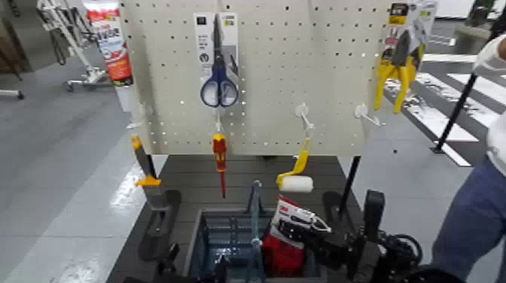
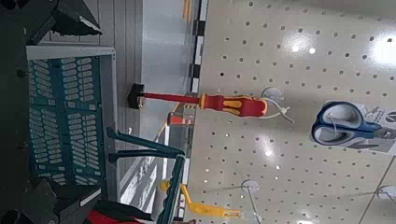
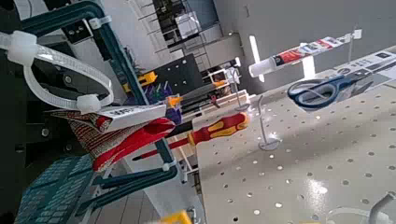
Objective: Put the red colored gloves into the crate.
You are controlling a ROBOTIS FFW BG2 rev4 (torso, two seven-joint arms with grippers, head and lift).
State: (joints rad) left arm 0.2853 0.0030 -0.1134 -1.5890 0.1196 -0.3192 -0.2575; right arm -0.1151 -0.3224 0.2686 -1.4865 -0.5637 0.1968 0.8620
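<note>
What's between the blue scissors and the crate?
The head view shows a red-and-yellow screwdriver hanging tip-down between the scissors above and the crate below.

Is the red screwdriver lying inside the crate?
No, the red screwdriver hangs on the pegboard, with its tip above the crate.

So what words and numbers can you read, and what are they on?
Glove card: looks like "3M"; the rest is too small.
Red-and-white tube: big letters, too blurred to read.
Scissors' card: print too small.
Pliers' card: too blurred.
I can't read any other words or numbers.
</note>
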